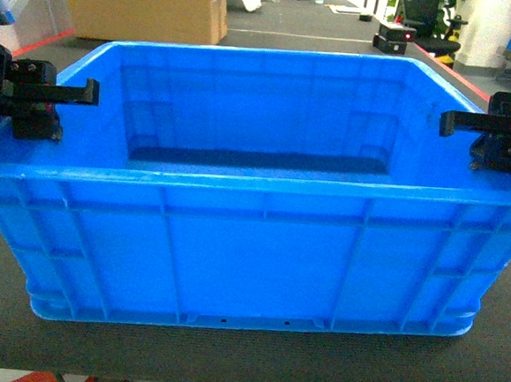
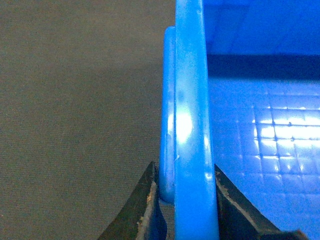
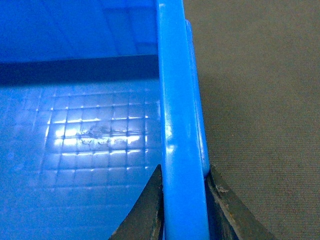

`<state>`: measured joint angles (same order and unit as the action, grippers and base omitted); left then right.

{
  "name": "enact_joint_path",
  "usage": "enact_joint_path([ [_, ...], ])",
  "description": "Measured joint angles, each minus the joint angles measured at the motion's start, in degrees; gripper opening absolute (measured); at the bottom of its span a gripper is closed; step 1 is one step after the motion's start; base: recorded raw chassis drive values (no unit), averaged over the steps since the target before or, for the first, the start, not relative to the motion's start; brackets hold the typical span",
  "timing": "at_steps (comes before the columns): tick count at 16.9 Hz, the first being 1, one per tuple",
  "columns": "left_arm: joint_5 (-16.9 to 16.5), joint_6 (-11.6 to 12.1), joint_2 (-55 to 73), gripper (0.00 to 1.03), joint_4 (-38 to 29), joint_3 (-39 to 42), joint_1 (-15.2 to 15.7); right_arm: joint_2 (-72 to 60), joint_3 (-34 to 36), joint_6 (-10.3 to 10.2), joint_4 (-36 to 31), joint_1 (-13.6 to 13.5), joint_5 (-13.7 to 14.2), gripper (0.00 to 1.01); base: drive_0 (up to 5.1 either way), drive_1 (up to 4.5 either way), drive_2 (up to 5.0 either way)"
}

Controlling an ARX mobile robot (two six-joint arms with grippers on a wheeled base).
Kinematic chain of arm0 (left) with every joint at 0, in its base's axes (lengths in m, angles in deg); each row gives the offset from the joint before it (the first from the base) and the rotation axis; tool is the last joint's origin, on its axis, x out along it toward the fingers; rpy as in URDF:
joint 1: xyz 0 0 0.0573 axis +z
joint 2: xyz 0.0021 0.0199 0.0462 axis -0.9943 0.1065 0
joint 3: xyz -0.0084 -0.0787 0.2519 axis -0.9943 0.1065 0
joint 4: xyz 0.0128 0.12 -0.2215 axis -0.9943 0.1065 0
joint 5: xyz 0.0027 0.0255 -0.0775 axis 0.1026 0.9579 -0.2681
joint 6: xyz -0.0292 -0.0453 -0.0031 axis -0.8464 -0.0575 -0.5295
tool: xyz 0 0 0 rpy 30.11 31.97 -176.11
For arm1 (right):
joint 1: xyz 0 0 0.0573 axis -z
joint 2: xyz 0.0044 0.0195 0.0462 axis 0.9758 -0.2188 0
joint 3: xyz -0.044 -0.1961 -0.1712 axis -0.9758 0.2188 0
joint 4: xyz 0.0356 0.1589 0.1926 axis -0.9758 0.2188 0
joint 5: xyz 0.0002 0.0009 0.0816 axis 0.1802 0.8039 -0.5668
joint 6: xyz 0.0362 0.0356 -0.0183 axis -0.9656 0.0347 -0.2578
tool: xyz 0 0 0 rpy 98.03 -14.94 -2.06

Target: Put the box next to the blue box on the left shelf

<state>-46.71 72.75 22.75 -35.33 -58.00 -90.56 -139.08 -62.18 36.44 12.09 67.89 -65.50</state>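
Note:
The box (image 1: pixel 251 244) is a large bright-blue crate standing on a dark grey surface (image 1: pixel 242 358) and filling most of the head view. My left gripper (image 1: pixel 68 97) straddles its left rim and is shut on it. In the left wrist view the rim (image 2: pixel 190 125) runs between both fingers of that gripper (image 2: pixel 185 170). At the opposite side, my right gripper (image 1: pixel 468 128) is shut on the right rim. The right wrist view has this rim (image 3: pixel 182 125) pinched in the gripper (image 3: pixel 185 168). The box's gridded floor (image 3: pixel 90 145) is bare, with a small scuff. The left shelf and the other blue box are out of view.
A big cardboard carton (image 1: pixel 142 5) stands on the floor behind the box at the left. Further back to the right sits a black device with a red light (image 1: pixel 396 36). Dark grey surface lies on both outer sides of the box (image 2: pixel 75 125).

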Motion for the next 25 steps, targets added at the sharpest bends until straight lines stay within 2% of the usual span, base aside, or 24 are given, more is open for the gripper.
enact_joint_path([
  [2,0.6,0.1,-0.1,0.21,-0.7,0.1,0.0,0.0,0.2,-0.2,-1.1,-0.4,0.5,0.16,0.0,0.0,0.0],
  [6,2.6,2.2,-4.2,0.21,-5.4,3.9,-1.2,4.2,3.3,-1.7,-2.9,-0.6,0.8,0.16,0.0,0.0,0.0],
  [8,3.6,2.5,-9.0,0.2,-8.3,5.8,-2.3,9.3,5.1,-1.6,-4.4,-0.6,1.5,0.16,0.0,0.0,0.0],
  [10,5.4,3.7,-15.3,0.2,-13.8,8.1,-3.8,15.1,7.4,-1.4,-6.8,-0.6,2.8,0.15,0.0,0.0,0.0],
  [11,6.6,5.1,-17.9,0.2,-17.7,10.1,-4.5,18.4,9.4,-0.9,-9.2,-0.7,3.8,0.14,0.0,0.0,0.0],
  [13,9.5,8.4,-22.4,0.2,-27.0,15.0,-6.2,23.8,14.0,0.8,-14.6,-1.2,6.4,0.14,0.0,0.0,0.0],
  [14,10.3,9.1,-24.6,0.2,-30.2,17.3,-7.0,26.4,16.9,1.6,-17.3,-1.8,8.2,0.14,0.0,0.0,0.0],
  [18,12.8,8.5,-31.7,0.2,-30.9,25.8,-9.3,33.7,24.0,2.1,-16.6,-1.8,9.2,0.14,0.0,0.0,0.0],
  [25,13.7,8.6,-32.0,0.2,-31.0,26.9,-9.7,34.0,25.0,3.0,-16.7,-2.5,10.1,0.14,0.0,0.0,0.0],
])
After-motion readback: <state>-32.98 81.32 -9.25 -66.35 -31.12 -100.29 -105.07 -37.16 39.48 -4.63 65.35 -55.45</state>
